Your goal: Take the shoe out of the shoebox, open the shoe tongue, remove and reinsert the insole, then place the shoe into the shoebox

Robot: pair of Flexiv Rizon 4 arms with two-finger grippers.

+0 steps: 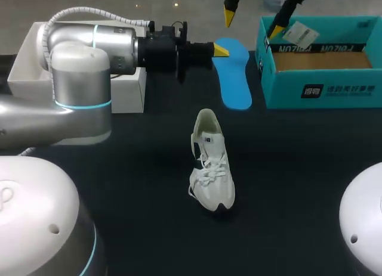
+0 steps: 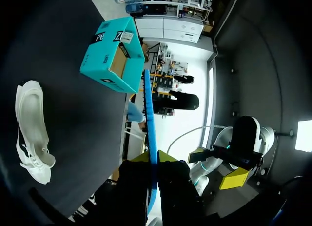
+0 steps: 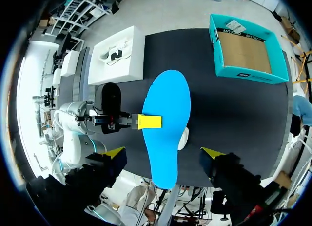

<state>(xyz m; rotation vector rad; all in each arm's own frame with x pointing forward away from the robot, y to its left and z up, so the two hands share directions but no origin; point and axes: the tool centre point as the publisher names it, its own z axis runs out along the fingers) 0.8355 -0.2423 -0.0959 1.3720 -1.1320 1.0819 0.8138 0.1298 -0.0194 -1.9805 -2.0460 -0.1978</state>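
Shoe [image 1: 210, 168] stands at mid-table, out of the shoebox [image 1: 322, 91], its insole [image 1: 234, 73] already removed. We find the left gripper [image 2: 152, 174] clamped on the insole's edge and the right gripper [image 1: 253, 22] spread and empty nearby. Reinsertion and boxing remain, in our judgement.

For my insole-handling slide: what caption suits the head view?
Left arm's jaws hold the blue insole near the teal shoebox; white sneaker stands upright at centre.

Black matte table [image 1: 298, 168]; white box [image 1: 27, 67] at far-left corner.
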